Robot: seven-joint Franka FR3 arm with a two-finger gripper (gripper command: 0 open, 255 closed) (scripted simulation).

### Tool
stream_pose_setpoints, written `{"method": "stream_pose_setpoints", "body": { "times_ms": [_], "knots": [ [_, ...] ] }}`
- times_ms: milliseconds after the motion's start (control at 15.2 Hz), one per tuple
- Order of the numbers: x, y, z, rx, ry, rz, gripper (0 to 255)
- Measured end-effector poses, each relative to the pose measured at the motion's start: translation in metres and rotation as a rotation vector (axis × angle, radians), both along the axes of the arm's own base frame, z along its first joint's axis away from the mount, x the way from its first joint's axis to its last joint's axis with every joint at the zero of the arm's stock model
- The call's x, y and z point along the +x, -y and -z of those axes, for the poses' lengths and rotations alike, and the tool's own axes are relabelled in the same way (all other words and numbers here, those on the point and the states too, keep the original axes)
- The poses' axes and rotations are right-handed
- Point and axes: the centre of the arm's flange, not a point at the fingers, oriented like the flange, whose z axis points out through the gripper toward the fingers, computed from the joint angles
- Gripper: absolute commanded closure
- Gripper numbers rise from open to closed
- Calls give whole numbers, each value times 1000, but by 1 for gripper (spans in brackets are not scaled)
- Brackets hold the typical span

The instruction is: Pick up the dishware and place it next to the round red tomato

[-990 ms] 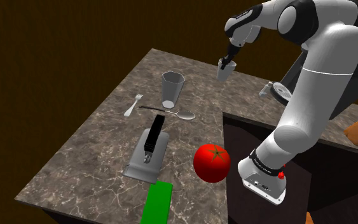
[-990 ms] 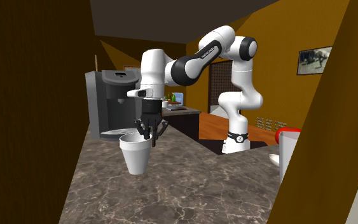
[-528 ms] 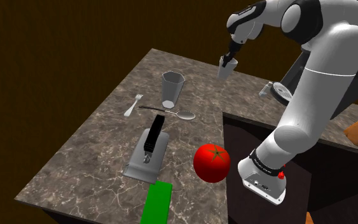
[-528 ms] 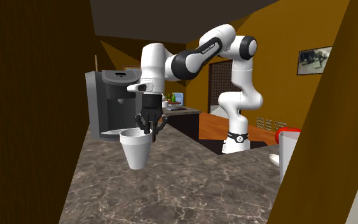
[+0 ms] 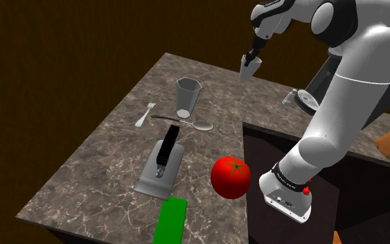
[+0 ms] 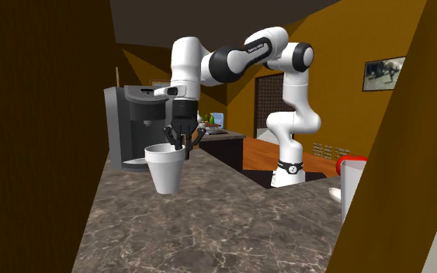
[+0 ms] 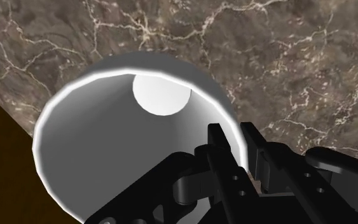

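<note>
A plain white cup (image 5: 247,68) hangs above the far end of the marble counter (image 5: 117,142), lifted off the surface. My gripper (image 5: 251,57) is shut on the cup's rim, one finger inside and one outside. In the second exterior view the cup (image 6: 165,168) floats above the counter under the gripper (image 6: 180,143). The wrist view looks down into the cup (image 7: 126,114), with the fingers (image 7: 234,149) pinching its wall. The round red tomato (image 5: 230,177) sits at the counter's near edge beside the arm's stand.
On the counter stand a grey glass (image 5: 187,98), a fork (image 5: 145,114), a spoon (image 5: 186,122), a grey device with a black handle (image 5: 161,165) and a green strip (image 5: 170,220). A coffee machine (image 6: 135,128) stands behind the cup.
The gripper has risen with the cup in it, lifting it higher above the counter over the last second. Nothing else moved.
</note>
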Motion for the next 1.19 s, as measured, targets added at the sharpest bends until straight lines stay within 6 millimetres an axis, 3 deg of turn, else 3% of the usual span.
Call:
{"method": "stream_pose_setpoints", "body": {
  "times_ms": [1188],
  "knots": [
    [-1,0,-95,0,0,0,255]
  ]
}}
